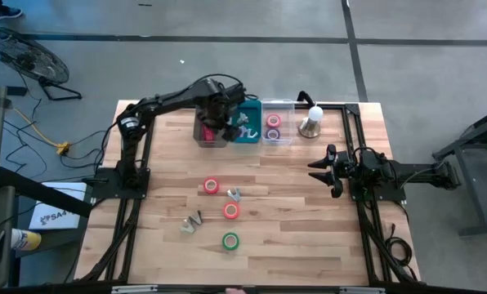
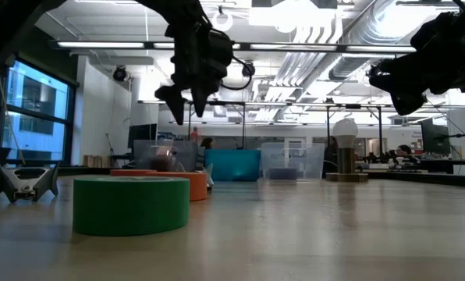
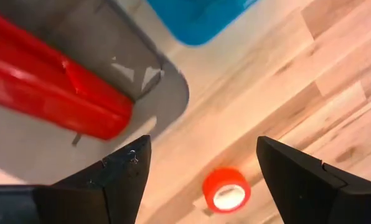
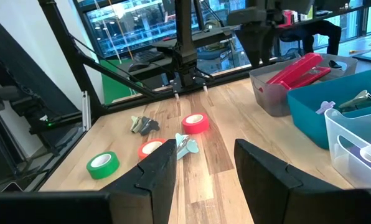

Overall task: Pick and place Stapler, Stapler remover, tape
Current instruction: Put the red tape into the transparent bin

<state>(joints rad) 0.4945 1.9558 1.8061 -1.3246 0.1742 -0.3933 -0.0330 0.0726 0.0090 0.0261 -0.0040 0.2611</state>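
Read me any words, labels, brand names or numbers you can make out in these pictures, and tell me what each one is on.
"SA" is the start of dark lettering on a white sheet on the floor left of the table, and the rest cannot be read.
The stapler, the tape rolls and the bins show no readable text.

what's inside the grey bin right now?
The red stapler lies tilted inside the grey bin, one end propped on the rim. The open left gripper hovers above it, empty. The bin's floor under the stapler is hidden.
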